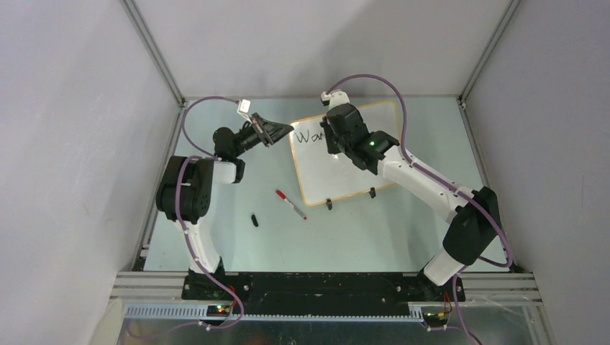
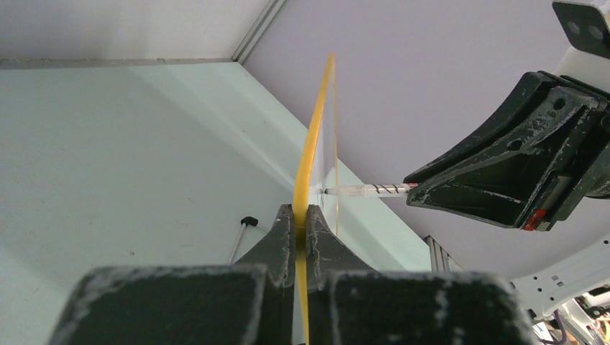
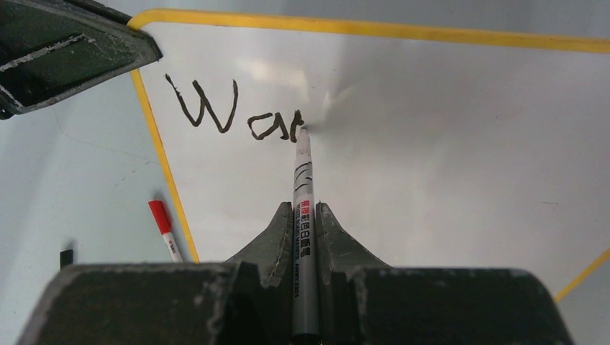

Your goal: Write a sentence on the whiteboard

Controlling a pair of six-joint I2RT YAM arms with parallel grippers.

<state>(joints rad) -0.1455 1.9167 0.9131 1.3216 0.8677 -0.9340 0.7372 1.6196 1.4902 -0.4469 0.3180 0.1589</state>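
Observation:
The whiteboard (image 1: 360, 169) lies in the middle of the table, with an orange-tan frame and two black clip feet at its near edge. My left gripper (image 1: 283, 131) is shut on the board's left edge; in the left wrist view (image 2: 302, 215) the yellow frame (image 2: 316, 129) runs between the fingers. My right gripper (image 1: 333, 141) is shut on a grey marker (image 3: 303, 208) whose tip touches the board (image 3: 431, 158). The sentence (image 3: 234, 115) reads "War" in black at the board's top left. The right gripper with the marker also shows in the left wrist view (image 2: 503, 172).
A red-capped marker (image 1: 290, 204) lies on the table left of the board, also in the right wrist view (image 3: 164, 228). A small black cap (image 1: 255, 220) lies nearer the left arm. Grey walls and metal rails close the table in.

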